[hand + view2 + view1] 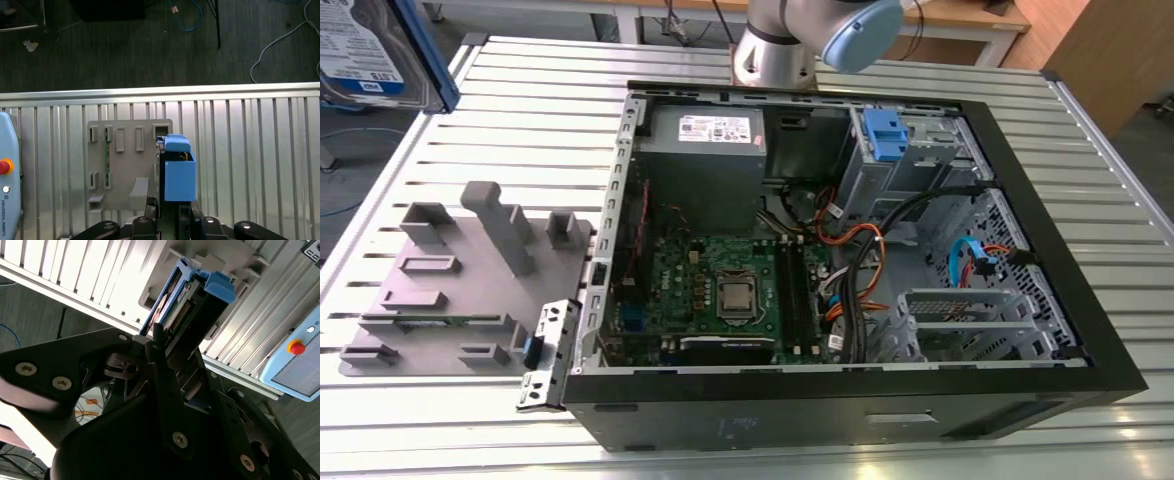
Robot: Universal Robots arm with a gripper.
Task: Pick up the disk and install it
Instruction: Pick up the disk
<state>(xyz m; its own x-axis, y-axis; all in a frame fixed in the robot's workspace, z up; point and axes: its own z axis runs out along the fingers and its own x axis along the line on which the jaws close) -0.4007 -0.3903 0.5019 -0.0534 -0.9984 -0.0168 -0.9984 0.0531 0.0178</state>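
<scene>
The arm [774,55] stands at 12 o'clock in the exterior view as an upright silver tube. A pale blue joint cap [861,35] sits at its 1 o'clock, and the rest of the arm runs out of frame. In both wrist views the gripper [170,204] shows black linkages [60,375] studded with silver screws. Its fingers [159,347] are closed on the disk [179,175], clamping it from both sides, and the disk juts edge-on past the fingertips.

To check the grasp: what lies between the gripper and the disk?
Nothing. In both wrist views the gripper is shut directly on the disk.
</scene>
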